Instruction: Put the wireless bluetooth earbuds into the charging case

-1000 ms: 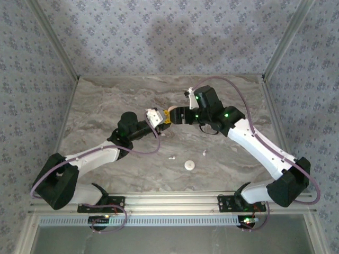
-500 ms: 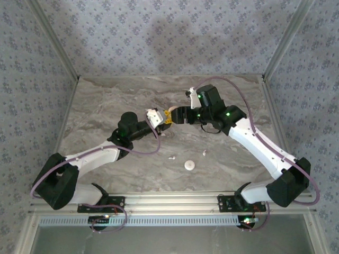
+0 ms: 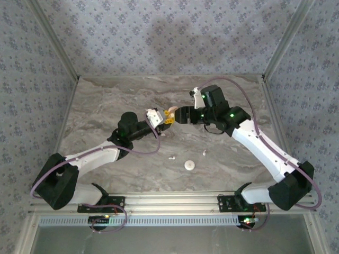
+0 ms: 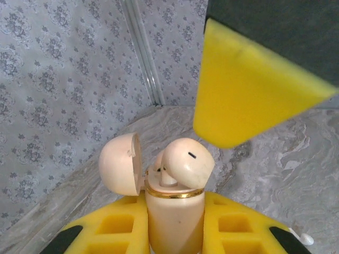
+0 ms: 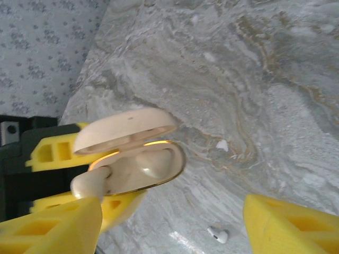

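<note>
Over the middle of the marbled bench (image 3: 106,100), a little toward its far edge: meeting point of the two arms. Left arm (image 3: 95,156): reaches in from the near left corner. Right arm (image 3: 259,145): bends in from the near right corner.

Left gripper (image 4: 175,233): clenched on the charging case (image 4: 175,211), yellow fingers (image 4: 132,203) pressing it from both sides; holds it upright, off the bench.

Right gripper (image 5: 169,227): released, yellow fingers (image 5: 288,225) spread wide with nothing between them. Hovers just beside the case, one fingertip close to the case's open mouth; touching or not, cannot tell.

Case lid (image 4: 121,164): hinged back, open.

In the mouth of the case: two cream earbuds (image 4: 183,161), one of them tilted, only partly down in its well, bud end standing above the gold rim.

On the bench, between its middle and its near edge, well apart from the case: a round white disc (image 3: 189,165). Near it toward the left edge, a tiny white loose earbud (image 3: 172,157). Near it toward the right edge, another white piece (image 3: 204,153), too small to make out.
</note>
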Robot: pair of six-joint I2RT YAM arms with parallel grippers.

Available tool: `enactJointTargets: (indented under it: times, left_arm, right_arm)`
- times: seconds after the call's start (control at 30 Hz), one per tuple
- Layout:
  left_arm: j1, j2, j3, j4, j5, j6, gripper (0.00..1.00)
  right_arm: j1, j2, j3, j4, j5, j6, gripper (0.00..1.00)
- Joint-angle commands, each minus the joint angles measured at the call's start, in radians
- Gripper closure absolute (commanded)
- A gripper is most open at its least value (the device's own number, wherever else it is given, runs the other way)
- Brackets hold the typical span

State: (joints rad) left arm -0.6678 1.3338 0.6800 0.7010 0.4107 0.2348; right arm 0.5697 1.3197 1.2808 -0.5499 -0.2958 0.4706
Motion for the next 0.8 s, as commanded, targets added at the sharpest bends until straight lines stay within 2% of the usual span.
enactJointTargets:
  times: [0.0,0.37,0.53,0.7,0.77]
  left_arm:
    - [0.002,-0.032,0.033,0.040,0.016,-0.009,0.90]
    - [0.001,-0.025,0.044,0.020,0.004,-0.022,0.89]
    - [0.001,-0.018,0.056,-0.011,-0.007,-0.029,0.89]
    - [0.002,-0.015,0.065,-0.029,-0.009,-0.026,0.89]
    - [0.002,-0.012,0.068,-0.031,-0.005,-0.026,0.89]
  right_arm:
    - [-0.016,-0.021,-0.014,-0.013,0.027,-0.010,0.27]
    - [0.012,-0.062,-0.021,0.043,0.017,-0.046,0.28]
    - [0.050,-0.104,-0.012,0.048,0.087,-0.045,0.40]
    - [0.083,-0.041,0.095,-0.030,0.108,0.023,0.54]
    - [0.098,-0.014,0.129,-0.074,0.128,0.039,0.56]
